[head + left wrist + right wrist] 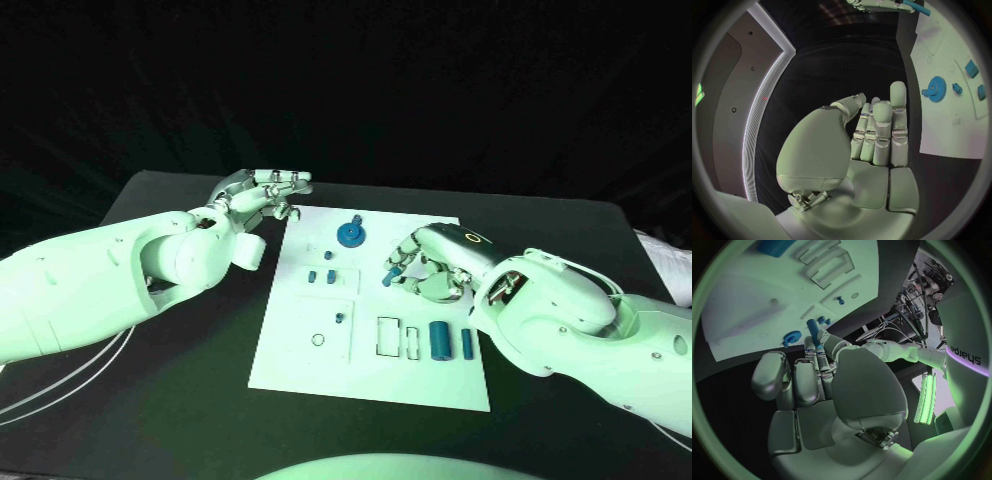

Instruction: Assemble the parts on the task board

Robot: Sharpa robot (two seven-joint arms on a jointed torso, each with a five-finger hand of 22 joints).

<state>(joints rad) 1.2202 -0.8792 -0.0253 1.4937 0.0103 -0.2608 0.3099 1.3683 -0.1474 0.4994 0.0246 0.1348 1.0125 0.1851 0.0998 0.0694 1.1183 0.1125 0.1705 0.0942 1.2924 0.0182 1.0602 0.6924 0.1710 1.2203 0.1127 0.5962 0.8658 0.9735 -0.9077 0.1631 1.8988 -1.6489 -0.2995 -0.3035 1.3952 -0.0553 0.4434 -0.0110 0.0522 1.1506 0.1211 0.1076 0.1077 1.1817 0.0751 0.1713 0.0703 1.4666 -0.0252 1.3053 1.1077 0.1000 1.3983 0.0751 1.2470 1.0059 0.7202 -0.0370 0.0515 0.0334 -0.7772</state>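
Observation:
The white task board (296,355) lies mid-table. My right hand (433,265) hovers over its middle right part and pinches a slim blue peg (391,277) that points down toward the board; the right wrist view shows this peg (813,330) between the fingertips. A blue gear (351,235) sits near the board's far edge, with small blue blocks (325,277) just nearer than it. Two blue cylinders (451,342) lie at the near right. My left hand (267,192) hangs by the board's far left corner, fingers straight and holding nothing (873,135).
A small blue pin (339,318) stands in the board, beside a ring outline (317,340) and a rectangular recess (389,335). Black table (173,420) surrounds the board on all sides. White cables (58,390) trail at the near left.

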